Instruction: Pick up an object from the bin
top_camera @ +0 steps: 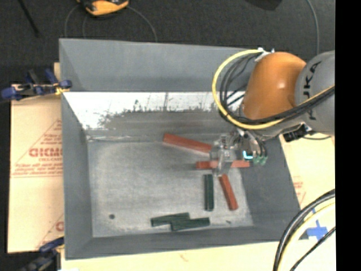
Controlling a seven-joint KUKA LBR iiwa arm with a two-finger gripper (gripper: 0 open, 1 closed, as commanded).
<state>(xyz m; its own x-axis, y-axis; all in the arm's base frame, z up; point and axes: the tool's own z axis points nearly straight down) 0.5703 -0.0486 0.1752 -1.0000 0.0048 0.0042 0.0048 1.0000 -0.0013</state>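
- Claw (225,158) hangs low over crossed red sticks in the right-middle of the bin (135,179); whether it is wide or narrow cannot be told.
- Nearest things: short red stick (204,165), long red stick (185,143), dark green stick (208,193).
- Step, as judged: approach to a grasp. The next move calls for closing on one stick alone, then lifting it straight up.

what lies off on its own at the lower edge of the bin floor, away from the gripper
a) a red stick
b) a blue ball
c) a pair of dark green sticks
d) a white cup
c: the pair of dark green sticks lies together at the lower edge of the bin floor, while the red sticks lie further up, close by the gripper.
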